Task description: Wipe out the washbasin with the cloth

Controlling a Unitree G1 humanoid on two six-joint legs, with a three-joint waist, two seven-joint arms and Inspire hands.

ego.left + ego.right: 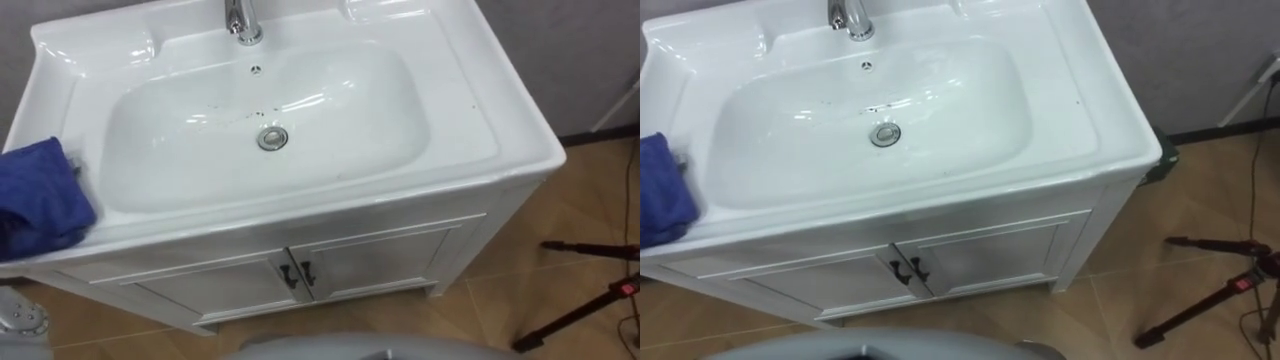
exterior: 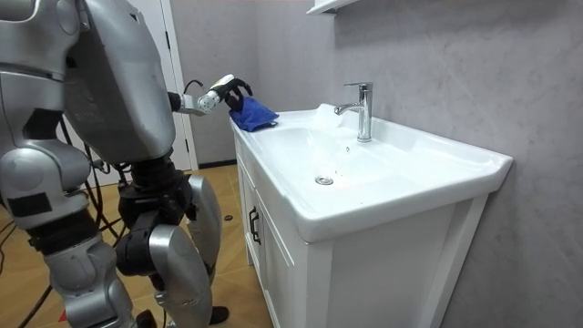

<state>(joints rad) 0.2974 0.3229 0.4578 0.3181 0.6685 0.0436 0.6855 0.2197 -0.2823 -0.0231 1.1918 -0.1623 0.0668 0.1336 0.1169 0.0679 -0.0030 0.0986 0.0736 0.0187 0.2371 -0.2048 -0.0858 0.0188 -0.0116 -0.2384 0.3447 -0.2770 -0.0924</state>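
Blue cloth [image 1: 35,200] bunched at the counter's [image 1: 480,80] left edge, just beside the basin [image 1: 330,110].
The left robot hand [image 2: 230,90] sits on top of the cloth, but I cannot tell whether its fingers grip it. Dark specks [image 1: 225,112] lie in the basin between the drain [image 1: 272,137] and the tap [image 1: 241,20].

The place is a bathroom or washroom corner, apparently rigged for recording. A white ceramic basin [image 1: 480,110] with a round metal drain [image 1: 272,137] and a chrome tap [image 2: 363,109] forms the top of a white vanity cabinet [image 1: 380,265], which has two doors and small dark handles [image 1: 298,277]. It stands against a grey plastered wall [image 2: 437,64] on a brown wood-look floor [image 1: 540,290]. A white door [image 2: 185,146] stands beyond the cabinet, and a white shelf [image 2: 328,6] hangs above. Black tripod legs [image 1: 590,247] on the floor beside the cabinet suggest a filming set-up.
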